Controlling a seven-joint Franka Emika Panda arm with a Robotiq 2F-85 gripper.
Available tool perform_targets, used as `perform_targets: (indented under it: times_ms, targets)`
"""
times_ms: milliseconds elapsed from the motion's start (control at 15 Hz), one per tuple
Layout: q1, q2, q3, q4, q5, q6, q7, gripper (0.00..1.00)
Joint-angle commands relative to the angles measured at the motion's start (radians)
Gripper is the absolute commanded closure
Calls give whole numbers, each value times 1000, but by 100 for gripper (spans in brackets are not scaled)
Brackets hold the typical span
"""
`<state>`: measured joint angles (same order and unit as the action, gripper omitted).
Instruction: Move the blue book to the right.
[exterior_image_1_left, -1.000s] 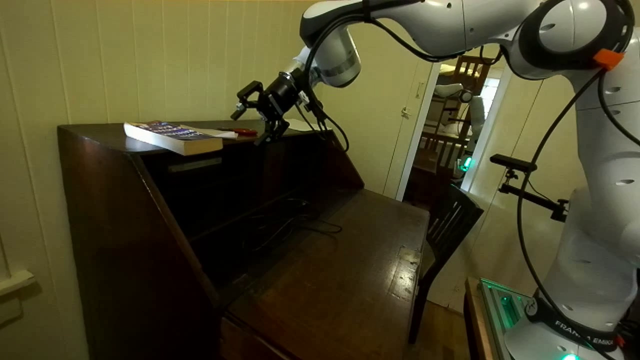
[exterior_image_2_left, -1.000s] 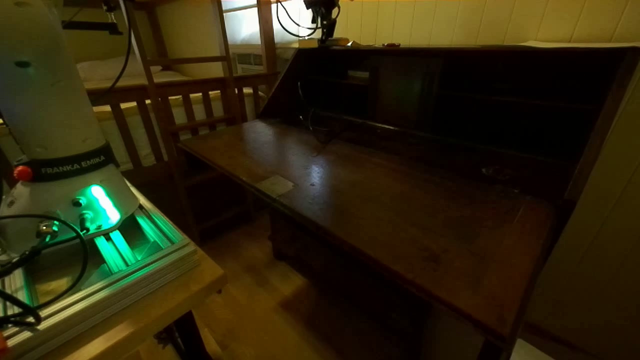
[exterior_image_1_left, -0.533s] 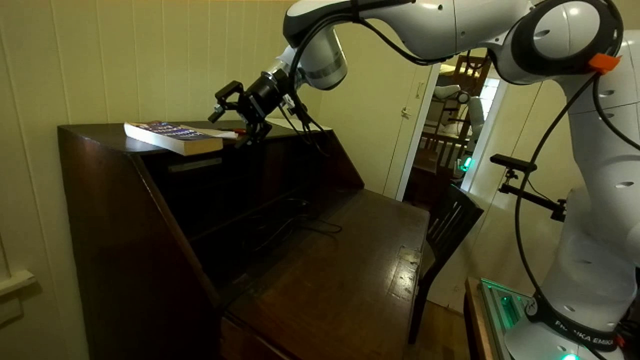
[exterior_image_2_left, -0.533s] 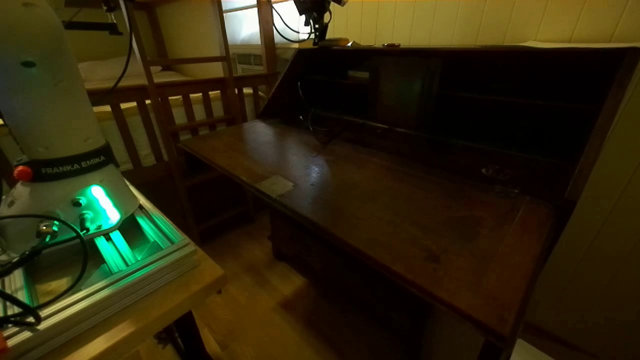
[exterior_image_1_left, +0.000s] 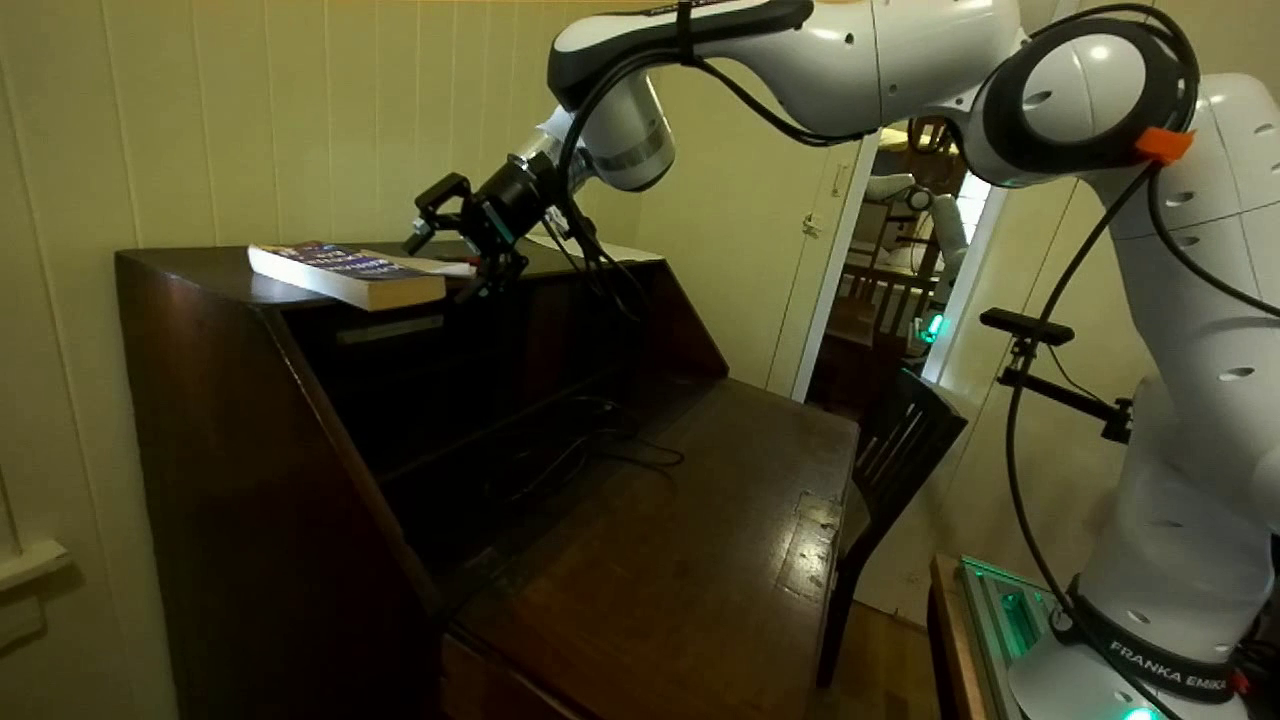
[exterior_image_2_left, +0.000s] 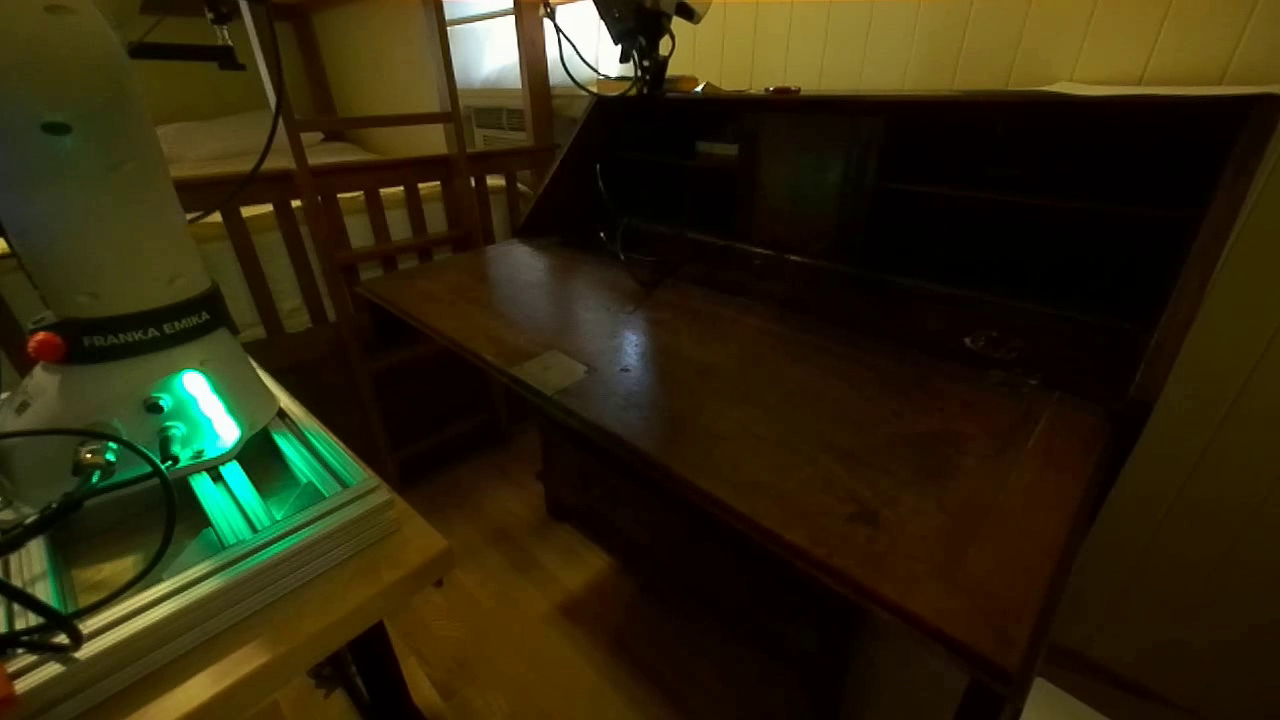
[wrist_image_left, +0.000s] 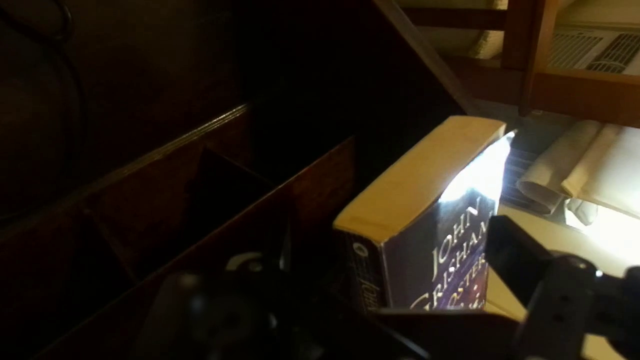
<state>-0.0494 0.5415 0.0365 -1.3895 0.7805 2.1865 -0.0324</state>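
Gripper (exterior_image_1_left: 442, 268) spread wide, a white robot arm (exterior_image_1_left: 930, 70) marked FRANKA EMIKA at its base leans over a dark wooden desk (exterior_image_1_left: 690, 540), the brand name legible in both exterior views. Near one end of the desk's raised top lies the blue book (exterior_image_1_left: 345, 272), flat and cover up, its pale page edges showing and one corner at the front edge. JOHN GRISHAM runs across the cover in the wrist view, above a partly hidden line showing what look like the letters OSTER; JOH can be picked out on the spine. One book shares the top with two white sheets, one sheet (exterior_image_1_left: 447, 267) just beside it and one sheet (exterior_image_2_left: 1165, 89) toward the opposite end, along with one small red item (exterior_image_2_left: 783, 90). One slatted chair (exterior_image_1_left: 932, 402) stands beside the desk; one orange tab (exterior_image_1_left: 1165, 145) sits on the arm, and one red knob (exterior_image_2_left: 46, 347) and one green light (exterior_image_2_left: 208, 408) mark its base. Two black fingers (wrist_image_left: 520, 262) stand well apart, the book framed between them as seen from the wrist; in an exterior view the fingertips (exterior_image_1_left: 418, 238) hang near the book, clear of it.
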Motion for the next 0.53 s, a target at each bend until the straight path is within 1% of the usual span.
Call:
perform_targets:
  times_ms: [0, 333, 400, 467]
  targets:
    - [-14, 76, 19, 122, -29, -36, 20, 0]
    - [-49, 149, 57, 224, 10, -117, -6, 1]
    - [-56, 164, 66, 243, 19, -136, -4, 25]
    - [-59, 175, 70, 259, 18, -152, -3, 25]
